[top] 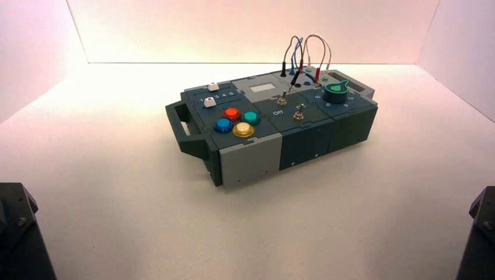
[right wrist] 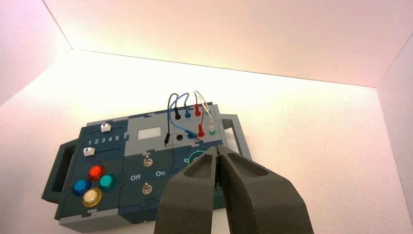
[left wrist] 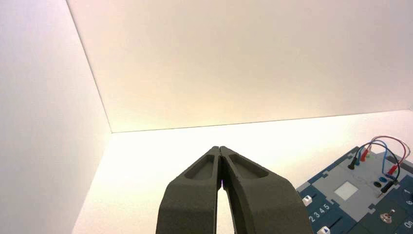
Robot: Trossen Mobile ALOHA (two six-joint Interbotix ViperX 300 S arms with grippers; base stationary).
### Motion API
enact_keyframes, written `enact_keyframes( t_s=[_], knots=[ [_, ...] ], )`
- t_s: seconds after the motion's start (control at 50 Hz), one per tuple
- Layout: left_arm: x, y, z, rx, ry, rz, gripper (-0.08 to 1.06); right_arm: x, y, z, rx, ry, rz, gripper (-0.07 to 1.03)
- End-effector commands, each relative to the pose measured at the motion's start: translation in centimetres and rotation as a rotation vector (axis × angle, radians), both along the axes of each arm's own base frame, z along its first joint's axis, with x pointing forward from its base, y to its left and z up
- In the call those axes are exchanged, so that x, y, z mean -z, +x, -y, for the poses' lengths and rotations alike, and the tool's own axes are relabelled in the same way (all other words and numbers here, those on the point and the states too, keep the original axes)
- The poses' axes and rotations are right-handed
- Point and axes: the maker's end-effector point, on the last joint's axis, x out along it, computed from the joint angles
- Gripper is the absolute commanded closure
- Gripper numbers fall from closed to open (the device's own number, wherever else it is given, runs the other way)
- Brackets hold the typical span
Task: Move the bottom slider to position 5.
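White bottom slider, high view: the knob (top: 209,102) sits on the left panel of the box (top: 251,157), nearer the robot than the white top slider (top: 213,86). With 12 o'clock pointing away from the robot, the red button (top: 232,113) lies at 4 o'clock from it.
Digit 5, high view: last in the printed row (top: 232,94), at about 2 o'clock from the bottom slider.
Arms, high view: the left arm (top: 20,233) is at 8 o'clock from the box, the right arm (top: 480,233) at 4 o'clock, both well apart from it.
Step in hand: the start, I judge; neither arm is on the slider.

Left gripper, left wrist view: its fingers (left wrist: 195,195) are pressed together with nothing between them, away from the knob (left wrist: 324,230).
Next move: the left gripper looks the likelier worker, being on the slider's side. It should travel towards 2 o'clock, then lower beside the knob.

Slider setting, right wrist view: the bottom slider stands level with digit 1, so the full run to 5 remains.
Push: along the slot (right wrist: 108,150), towards 3 o'clock on the box face, probably with closed tips, stopping level with 5 and clear of the red button.
Right gripper, right wrist view: tips (right wrist: 217,148) together, empty, well short of the box, only overlapping its knob side in the view; it can wait.
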Motion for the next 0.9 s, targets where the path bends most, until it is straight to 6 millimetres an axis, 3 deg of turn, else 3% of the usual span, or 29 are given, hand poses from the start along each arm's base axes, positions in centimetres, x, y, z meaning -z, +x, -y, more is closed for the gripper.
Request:
enact_keyframes(
  t_s=[0.02, 0.44, 0.62, 0.9],
  knots=[
    [-0.7, 0.1, 0.0, 0.0, -0.008, 0.016, 1.01, -0.7, 0.2, -0.1, -0.003, 0.004, 0.007, 0.99],
    [-0.4, 0.4, 0.1, 0.001, -0.007, 0.007, 1.01, -0.6, 0.1, -0.7, -0.027, 0.014, -0.001, 0.99],
    [-0.2, 0.8, 0.2, 0.001, -0.007, -0.012, 1.01, 0.1, 0.1, -2.4, -0.107, 0.005, -0.047, 0.99],
    [0.3, 1.1, 0.3, 0.002, -0.006, -0.037, 1.01, 3.8, 0.6, -6.3, -0.257, -0.087, -0.267, 0.99]
  ],
)
